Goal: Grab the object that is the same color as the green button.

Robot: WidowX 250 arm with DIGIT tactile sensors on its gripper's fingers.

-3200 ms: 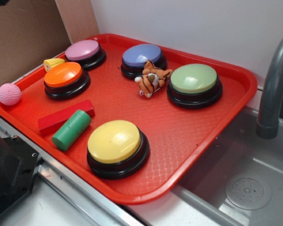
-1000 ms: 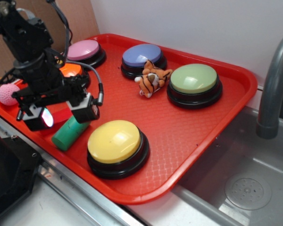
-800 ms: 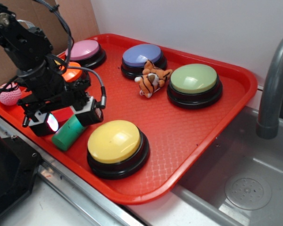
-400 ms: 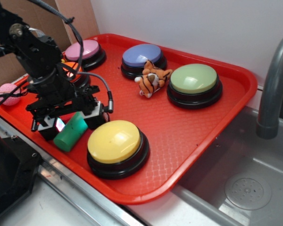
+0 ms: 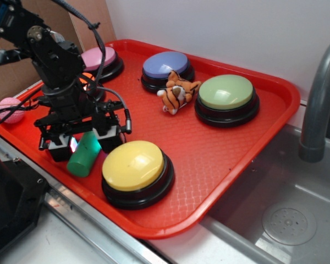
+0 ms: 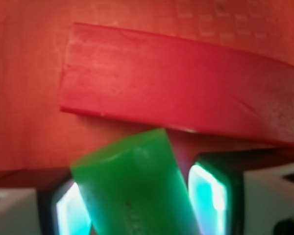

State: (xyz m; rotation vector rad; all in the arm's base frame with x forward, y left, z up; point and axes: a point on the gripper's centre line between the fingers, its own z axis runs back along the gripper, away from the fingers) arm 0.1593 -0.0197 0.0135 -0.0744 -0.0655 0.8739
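Note:
The object, a small green cylinder [image 5: 82, 158], lies on the red tray [image 5: 220, 159] near its front left edge. My gripper [image 5: 82, 146] is low over it, closed on it, with one finger on each side. In the wrist view the cylinder [image 6: 132, 186] fills the space between the two lit pads [image 6: 211, 198] of the gripper [image 6: 139, 208]. It lies against the left pad and the right one. The red block [image 6: 176, 88] lies just beyond the cylinder's end. The pale green button [image 5: 226, 92] stands at the tray's back right.
A yellow button [image 5: 133, 165] stands right beside the gripper. A toy tiger [image 5: 177, 92], a blue button [image 5: 166, 64] and a pink button [image 5: 99, 58] are further back. A pink ball [image 5: 10, 109] lies at the left rim. Sink and faucet [image 5: 319, 104] are at right.
The gripper came in from the left and moved down and right until its fingers stood on both sides of the green cylinder. The cylinder has turned slightly.

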